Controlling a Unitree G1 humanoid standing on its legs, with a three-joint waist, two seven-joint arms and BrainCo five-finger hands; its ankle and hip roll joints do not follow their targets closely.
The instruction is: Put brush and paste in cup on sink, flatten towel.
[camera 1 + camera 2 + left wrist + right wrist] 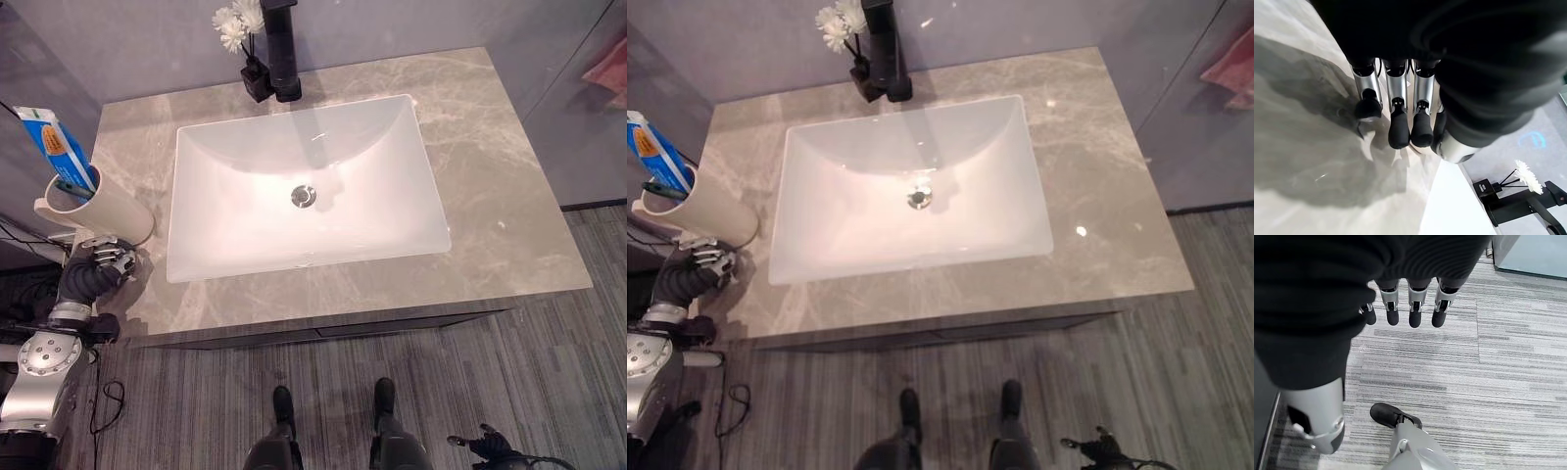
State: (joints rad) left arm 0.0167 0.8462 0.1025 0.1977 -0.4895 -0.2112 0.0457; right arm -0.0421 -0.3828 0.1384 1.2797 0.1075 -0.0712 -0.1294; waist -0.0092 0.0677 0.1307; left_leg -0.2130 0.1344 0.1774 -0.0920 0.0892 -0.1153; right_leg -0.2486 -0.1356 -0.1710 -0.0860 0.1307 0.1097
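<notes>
A cream cup (108,211) with a handle stands at the left end of the grey marble countertop (500,196), beside the white sink basin (191,147). A blue toothpaste tube (54,142) and a teal toothbrush (73,188) stand in the cup. My left hand (103,259) rests just in front of the cup at the counter's front left corner. Its fingers (1396,98) are curled over the marble and hold nothing. My right hand (485,446) hangs low at the lower right over the floor, with its fingers (1413,308) relaxed and empty.
A black faucet (281,49) and a small black vase with white flowers (235,24) stand behind the basin. A pink cloth (609,69) hangs at the far right by the wall. Grey striped flooring (549,372) lies in front of the counter.
</notes>
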